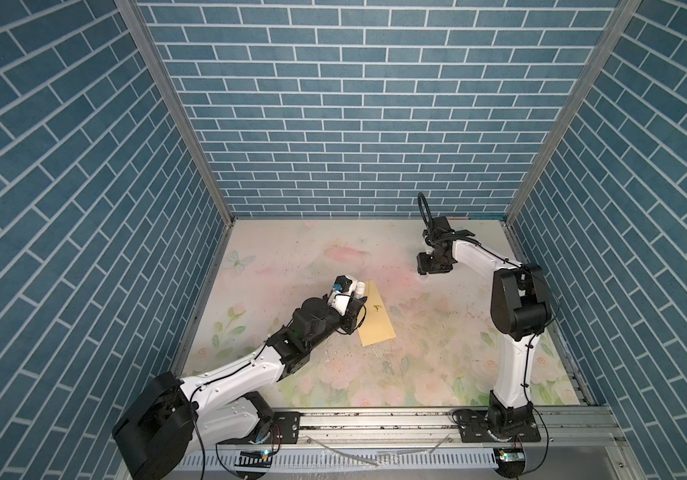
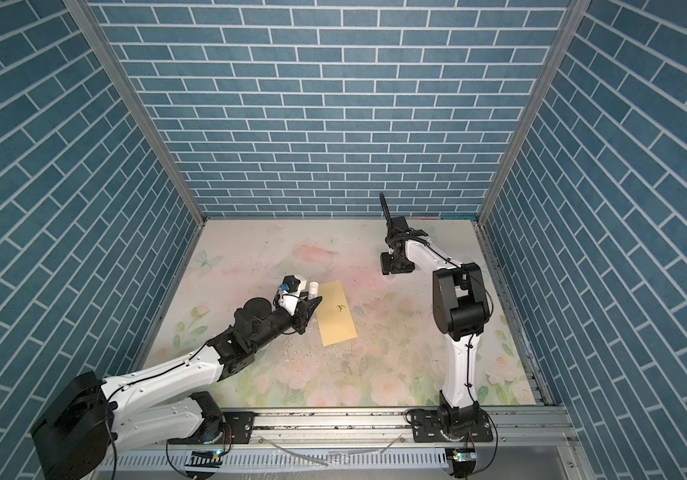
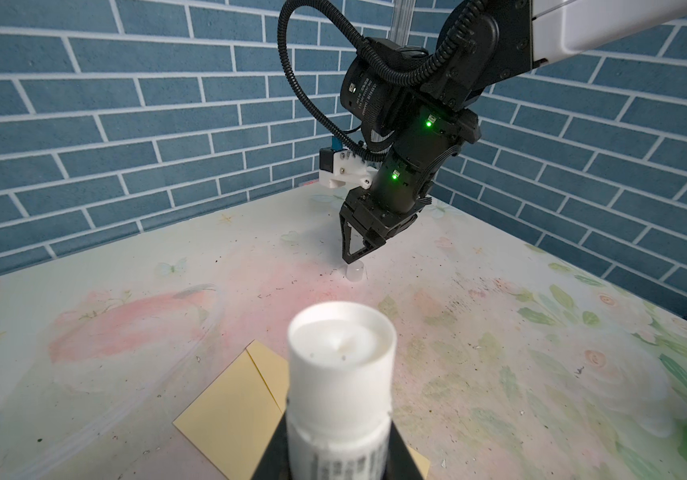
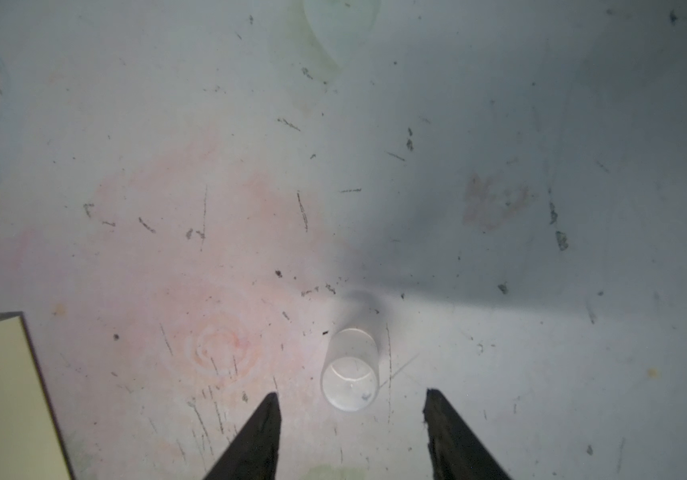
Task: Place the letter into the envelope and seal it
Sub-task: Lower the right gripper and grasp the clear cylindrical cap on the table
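Left wrist view: left gripper (image 3: 339, 453) jaws clenched on a white plastic glue stick (image 3: 341, 374). It's a round tube, uncapped, with a pale waxy glue face dimpled in the middle and a printed label down by the jaws. Under it the envelope (image 3: 233, 411) lies flat on the bench (image 3: 125, 299): plain mustard-yellow paper, long narrow rectangle, a diagonal fold line near one corner. Bench top is a scuffed pastel floral print, pink and green, flecked with dark scratches. Right wrist view: right gripper (image 4: 352, 397) points down, black tapered jaws released, tips spread wider than a small translucent cylindrical cap (image 4: 350, 374) standing on the bench, gap on both sides. In both top views the envelope sits just beside the left gripper, well apart from the right one.
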